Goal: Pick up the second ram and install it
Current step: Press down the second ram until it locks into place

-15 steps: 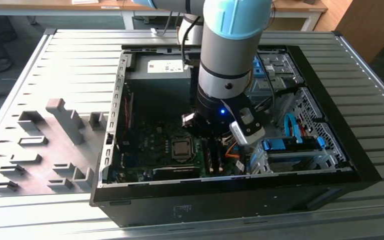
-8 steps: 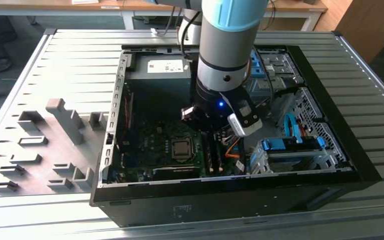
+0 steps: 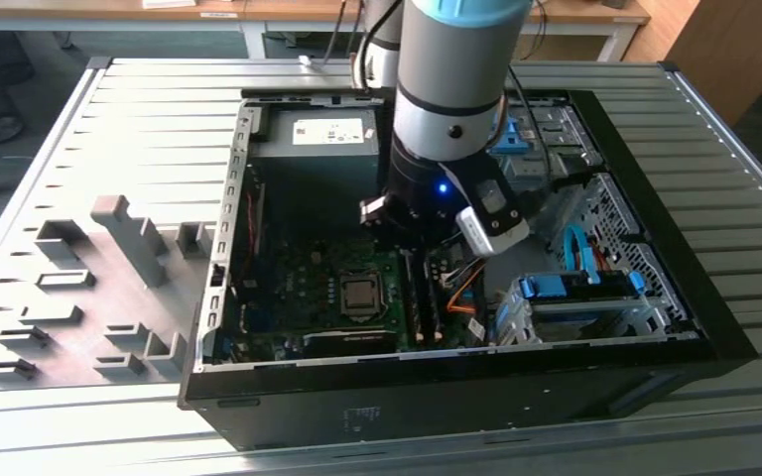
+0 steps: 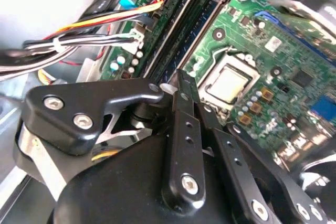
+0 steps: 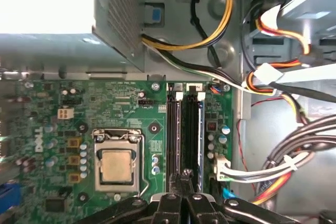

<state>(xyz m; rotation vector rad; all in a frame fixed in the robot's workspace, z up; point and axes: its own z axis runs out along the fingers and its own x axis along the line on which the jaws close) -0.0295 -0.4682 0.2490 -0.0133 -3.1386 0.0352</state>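
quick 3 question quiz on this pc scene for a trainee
1. True or false: the hand is above the memory slots.
2. The processor socket has: A a fan on it; B no cooler on it; C a cable across it.
3. Fill in: in the exterior view, the grey blocks stand outside the case, on the view's ___.

Key: 1 true; 2 B; 3 left.
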